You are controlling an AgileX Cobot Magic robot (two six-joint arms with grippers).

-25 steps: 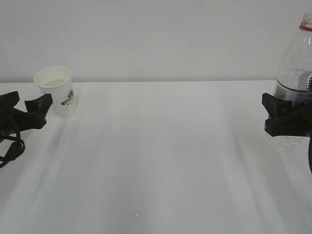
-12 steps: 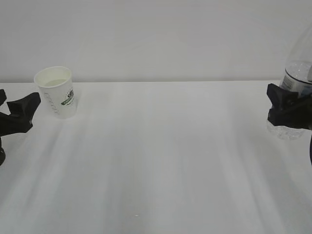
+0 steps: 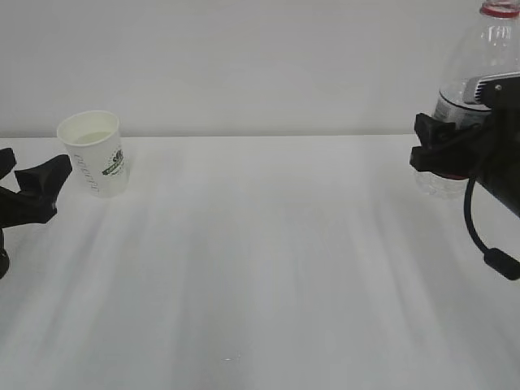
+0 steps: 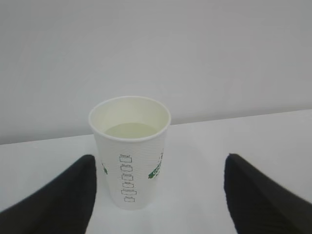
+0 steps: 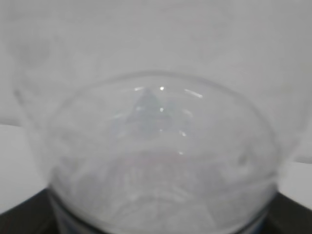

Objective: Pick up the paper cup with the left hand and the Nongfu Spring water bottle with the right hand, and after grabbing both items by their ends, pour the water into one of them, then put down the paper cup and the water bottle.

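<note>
Exterior view, paper cup (image 3: 95,153) stood far left on the table (image 3: 260,268), my left hand (image 3: 36,193) spread apart beside it, my right hand (image 3: 435,146) clamped around the Nongfu Spring water bottle (image 3: 475,73), raised at far right.

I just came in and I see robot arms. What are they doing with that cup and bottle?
The right hand is gripping the Nongfu Spring water bottle and holding it off the table. The paper cup stands on the table with some liquid inside. The left hand is open just beside the cup, not touching it.
</note>
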